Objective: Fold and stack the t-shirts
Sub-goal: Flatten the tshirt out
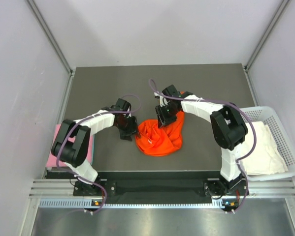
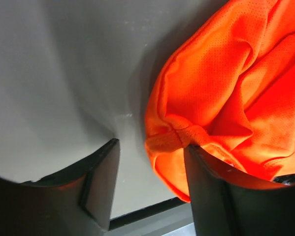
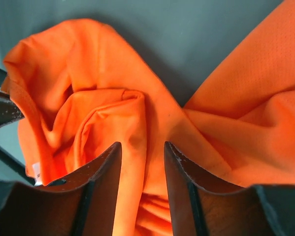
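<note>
On the dark table point(image 1: 103, 83) in front of you, the orange-red t-shirt point(image 1: 162, 137) is lying crumpled in a loose heap near the middle, a little toward the near edge. Off to your left, the pink t-shirt point(image 1: 52, 160) is lying flat at the table's side, and the left arm is reaching across above it. To your right, a white basket point(image 1: 280, 118) is sitting beside the table with the white t-shirt point(image 1: 265, 152) lying inside it. A purple cable point(image 1: 157, 91) is looping up over the right arm and is not touching the cloth. Your left gripper point(image 1: 128, 132) is hanging low at the heap's left edge. Its fingers point(image 2: 100, 182) are standing well apart, with bare table showing between them. Only the bunched hem is reaching into that gap, beside the finger nearer the heap, and nothing is being held. Your right gripper point(image 1: 162, 118) is pressing down into the far side of the heap. Its fingers point(image 3: 100, 187) are standing closer together and straddling a raised fold of the orange cloth, which is filling the space between them. You cannot tell from the wrist view whether they are pinching that fold or only resting around it.
</note>
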You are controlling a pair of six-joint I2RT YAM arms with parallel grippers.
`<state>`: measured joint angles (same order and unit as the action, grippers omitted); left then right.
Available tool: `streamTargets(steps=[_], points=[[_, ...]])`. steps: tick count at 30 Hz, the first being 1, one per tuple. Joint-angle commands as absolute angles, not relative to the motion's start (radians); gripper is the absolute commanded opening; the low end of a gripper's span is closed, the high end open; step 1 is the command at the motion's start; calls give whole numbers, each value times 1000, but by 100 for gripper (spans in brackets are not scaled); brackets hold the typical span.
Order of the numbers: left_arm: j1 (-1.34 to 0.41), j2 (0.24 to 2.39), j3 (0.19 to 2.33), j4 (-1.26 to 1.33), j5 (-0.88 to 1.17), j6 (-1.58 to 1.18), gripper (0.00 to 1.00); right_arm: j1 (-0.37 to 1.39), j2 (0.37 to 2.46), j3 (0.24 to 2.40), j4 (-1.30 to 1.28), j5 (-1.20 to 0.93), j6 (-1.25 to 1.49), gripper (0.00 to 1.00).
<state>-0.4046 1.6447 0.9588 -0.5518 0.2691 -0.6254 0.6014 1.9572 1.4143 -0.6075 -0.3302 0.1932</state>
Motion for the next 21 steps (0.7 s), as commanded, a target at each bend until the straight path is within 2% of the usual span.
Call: streamTargets(steps=[1, 3, 5, 6, 7, 8, 11, 15, 21], points=[[-393, 1675, 972, -486, 328, -595, 58, 617, 1988, 1463, -609, -337, 169, 40], [-385, 1693, 983, -485, 327, -585, 55, 617, 2011, 1463, -600, -353, 176, 34], [-368, 1697, 991, -483, 337, -580, 39, 617, 2025, 1471, -609, -362, 179, 23], [-362, 1691, 1000, -482, 344, -578, 28, 617, 2025, 1473, -607, -367, 189, 19], [-353, 1684, 1008, -483, 347, -577, 11, 617, 2016, 1471, -609, -367, 190, 13], [-350, 1672, 1017, -497, 339, -574, 3, 617, 2007, 1467, -612, -362, 196, 10], [-345, 1602, 1084, -547, 293, -560, 0, 617, 1925, 1476, -652, -324, 209, 0], [-345, 1429, 1250, -635, 180, -522, 0, 617, 1713, 1500, -675, -285, 227, 0], [-344, 1208, 1474, -615, 78, -492, 0, 618, 1442, 1623, -638, -296, 255, 0]])
